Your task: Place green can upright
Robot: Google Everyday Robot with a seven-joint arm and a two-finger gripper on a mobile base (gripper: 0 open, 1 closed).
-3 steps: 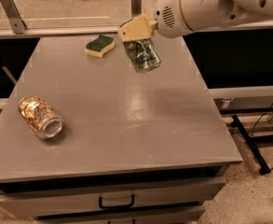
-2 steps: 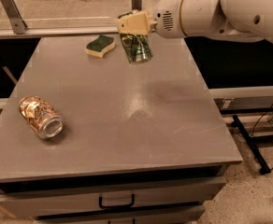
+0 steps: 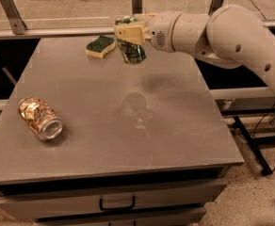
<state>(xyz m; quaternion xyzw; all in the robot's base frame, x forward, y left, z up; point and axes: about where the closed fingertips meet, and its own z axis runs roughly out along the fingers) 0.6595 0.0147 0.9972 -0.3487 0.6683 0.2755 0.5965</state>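
Note:
The green can [image 3: 131,51], with a green and white patterned wrap, is held in my gripper [image 3: 128,33] above the far middle of the grey table [image 3: 175,126]. The can is close to upright, its top end tilted slightly left, and its lower end hangs clear of the tabletop. The gripper's cream fingers [image 3: 127,32] are shut across the can's upper half. My white arm reaches in from the right.
A green-and-yellow sponge [image 3: 101,46] lies just left of the held can at the table's far edge. An orange-gold can [image 3: 39,118] lies on its side at the front left. A drawer with a black handle [image 3: 116,204] is below the tabletop. Metal rail posts stand behind the table.
The gripper has carried the green can leftward toward the far edge, near the sponge. The can has turned closer to upright.

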